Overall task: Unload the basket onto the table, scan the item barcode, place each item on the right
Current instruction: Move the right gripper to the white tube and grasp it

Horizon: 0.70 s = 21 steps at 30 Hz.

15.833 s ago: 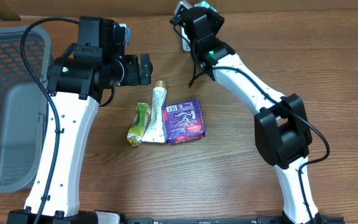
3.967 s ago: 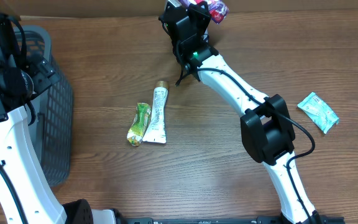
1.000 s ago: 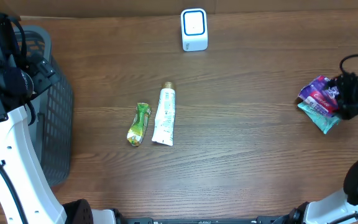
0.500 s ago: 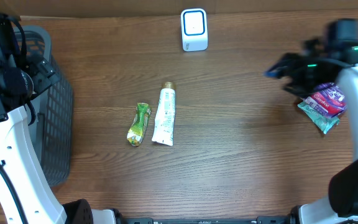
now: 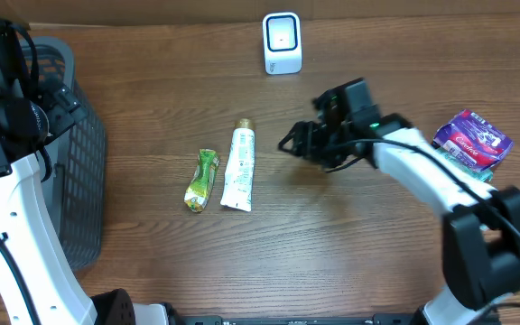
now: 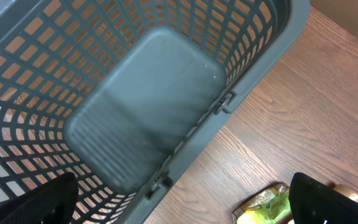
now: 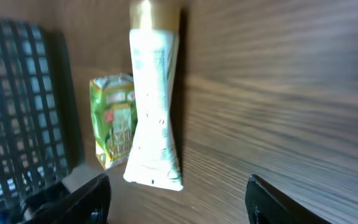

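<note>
now the right hand [image 5: 289, 143] hangs low over the worktop [image 5: 350, 244], just to the right of the white tube [image 5: 237, 167], with its jaws wide and nothing between them. the tube lies flat near the middle, gold cap toward the scanner [image 5: 282, 42] at the far edge, and a green sachet [image 5: 202, 179] lies just beside it on the left, the two closest at the sachet's upper end. the tube looks like the item to pick and scan. a good grasp would cross the tube's narrow width near its firmer upper end, beyond the top of the sachet, so a finger does not drag the sachet along. a flat tube gives little to grip, so the fingers should come right down to the wood before closing. i cannot tell from here where the barcode sits, so it may need turning before it faces the scanner window. the left hand [image 6: 185, 202] hovers over the grey basket [image 5: 75, 171], spread wide and empty. a purple packet [image 5: 473, 137] lies well apart on the right.
</note>
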Each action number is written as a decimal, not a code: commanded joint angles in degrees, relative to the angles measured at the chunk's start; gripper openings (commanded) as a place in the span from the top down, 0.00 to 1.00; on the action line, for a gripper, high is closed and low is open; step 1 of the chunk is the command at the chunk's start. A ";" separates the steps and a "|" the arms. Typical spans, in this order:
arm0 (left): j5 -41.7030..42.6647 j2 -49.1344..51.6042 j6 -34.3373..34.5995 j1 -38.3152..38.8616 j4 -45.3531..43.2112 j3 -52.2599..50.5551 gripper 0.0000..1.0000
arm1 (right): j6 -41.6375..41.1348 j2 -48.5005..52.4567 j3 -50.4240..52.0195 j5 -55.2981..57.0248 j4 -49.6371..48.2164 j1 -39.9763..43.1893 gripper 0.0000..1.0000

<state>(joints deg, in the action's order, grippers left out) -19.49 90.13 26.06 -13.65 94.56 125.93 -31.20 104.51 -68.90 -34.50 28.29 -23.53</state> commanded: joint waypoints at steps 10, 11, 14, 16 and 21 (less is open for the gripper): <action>0.02 0.22 0.98 -0.22 -0.09 -0.22 0.01 | -9.99 12.70 0.55 -5.18 -14.29 -6.27 0.31; 0.04 0.22 0.98 -0.22 -0.09 -0.22 0.01 | -10.93 13.81 0.55 -6.45 -16.39 -6.56 0.33; 0.02 0.22 0.98 -0.22 -0.09 -0.22 0.01 | -12.90 15.72 0.55 -8.11 -20.79 -7.61 0.38; 0.04 0.22 0.98 -0.22 -0.09 -0.22 0.00 | -14.67 16.06 0.55 -7.45 -22.23 -8.41 0.47; 0.02 0.22 0.98 -0.22 -0.09 -0.22 0.01 | -20.33 16.06 0.59 -1.92 -22.23 -11.02 0.60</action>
<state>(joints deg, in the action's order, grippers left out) -19.51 90.13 26.06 -13.65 94.56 125.93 -46.83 120.51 -68.55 -39.38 6.50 -32.71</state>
